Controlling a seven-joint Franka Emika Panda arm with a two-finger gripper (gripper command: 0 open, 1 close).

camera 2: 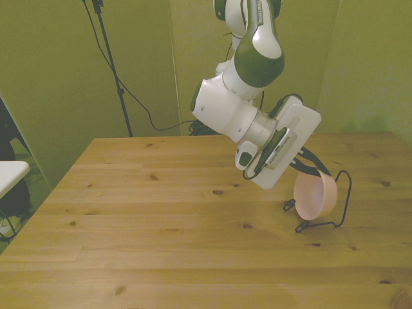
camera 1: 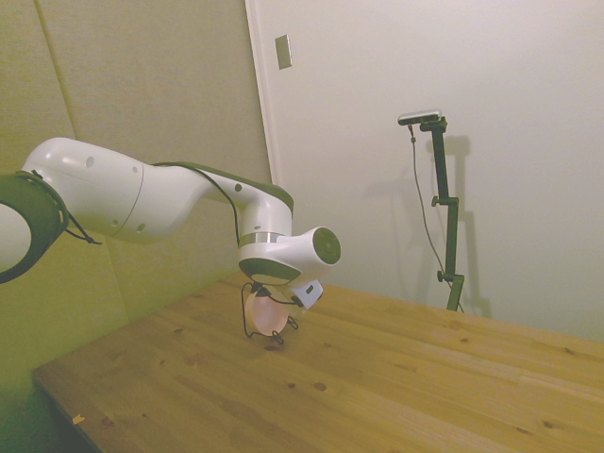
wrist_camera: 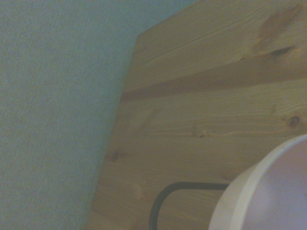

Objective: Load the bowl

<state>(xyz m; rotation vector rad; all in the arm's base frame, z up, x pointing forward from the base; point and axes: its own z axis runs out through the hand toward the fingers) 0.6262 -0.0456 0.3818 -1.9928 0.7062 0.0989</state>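
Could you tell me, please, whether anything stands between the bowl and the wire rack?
Nothing visible does. The pink bowl stands on edge within the black wire rack, with the tool right above it and bare wooden table around.

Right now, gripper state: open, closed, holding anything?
Gripper: closed. Its fingers are visible in the front view. It sits right at the bowl, which stands on edge in the rack.

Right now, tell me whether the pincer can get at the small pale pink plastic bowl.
Probably yes: the pincer is already at the small pale pink plastic bowl, tilted in the thin black wire rack; nothing stands between.
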